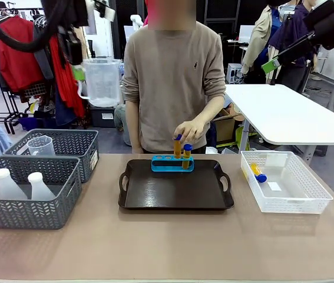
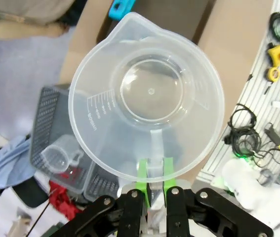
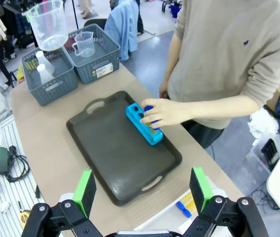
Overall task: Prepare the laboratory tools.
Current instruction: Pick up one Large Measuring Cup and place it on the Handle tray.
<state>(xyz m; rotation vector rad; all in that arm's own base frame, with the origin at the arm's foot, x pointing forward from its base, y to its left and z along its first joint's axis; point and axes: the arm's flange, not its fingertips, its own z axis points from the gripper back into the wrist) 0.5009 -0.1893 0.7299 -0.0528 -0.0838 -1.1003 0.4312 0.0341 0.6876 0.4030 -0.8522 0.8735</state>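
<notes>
Two conical flasks point(image 1: 7, 184) sit in a grey basket point(image 1: 25, 203); a person's hand point(image 1: 189, 131) holds a blue-capped tube point(image 1: 177, 146) at the blue rack point(image 1: 172, 163). Left gripper point(image 2: 154, 173) pinches the measuring beaker point(image 2: 147, 94) by its handle. Right gripper point(image 3: 143, 187) hangs spread wide to the right of the tray point(image 3: 115, 158).

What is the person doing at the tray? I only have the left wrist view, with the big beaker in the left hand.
Observer: The person's hand holds a blue-capped tube upright at the blue rack, beside a second tube standing in it.
Operator: Any tubes left to load?
Observer: A third tube lies in the white basket, right of the dark tray.
Operator: And the right hand?
Observer: The right hand is open, raised above the table.
</notes>
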